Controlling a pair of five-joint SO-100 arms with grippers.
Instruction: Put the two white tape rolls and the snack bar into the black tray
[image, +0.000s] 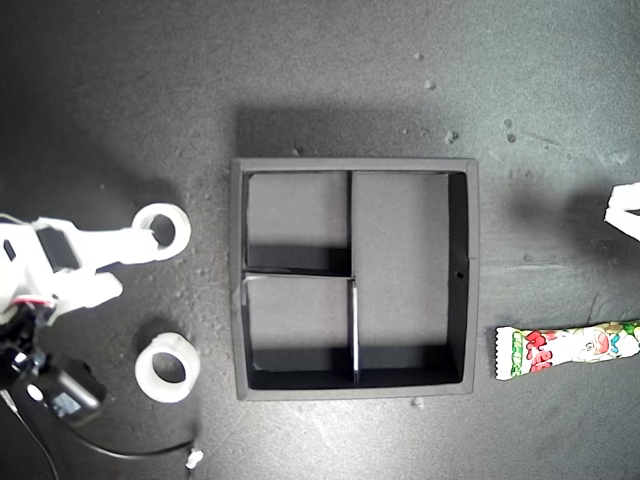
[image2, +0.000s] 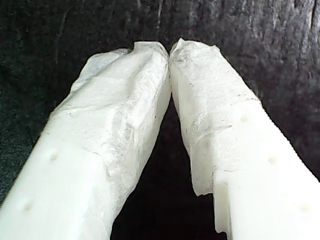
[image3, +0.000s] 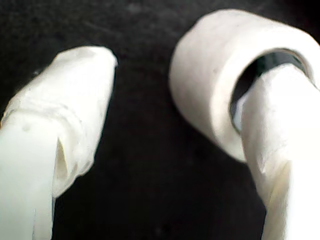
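Black tray (image: 462, 270): square, low walls, near the middle of the desk (image: 320, 80); two small sections and one long section, all bare.
First tape roll (image: 165, 229): on the desk at the exterior view's left, apart from the tray; one finger of my second gripper (image: 135, 262) is threaded through its centre hole.
Second tape roll (image: 168, 367): lies flat on the desk nearer the desk's lower edge in the exterior view, just below the first, untouched.
Snack bar (image: 565, 350): on the desk at the exterior view's right, beside the tray's lower right corner, running off toward the desk's right edge.
Second gripper's fingers (image3: 75, 110): spread wide (one inside the roll's ring, the other out over bare desk).
First gripper (image2: 169, 50): fingertips pressed together, nothing between them, over dark desk.
White part (image: 625, 208): at the exterior view's right edge, which arm I cannot tell.
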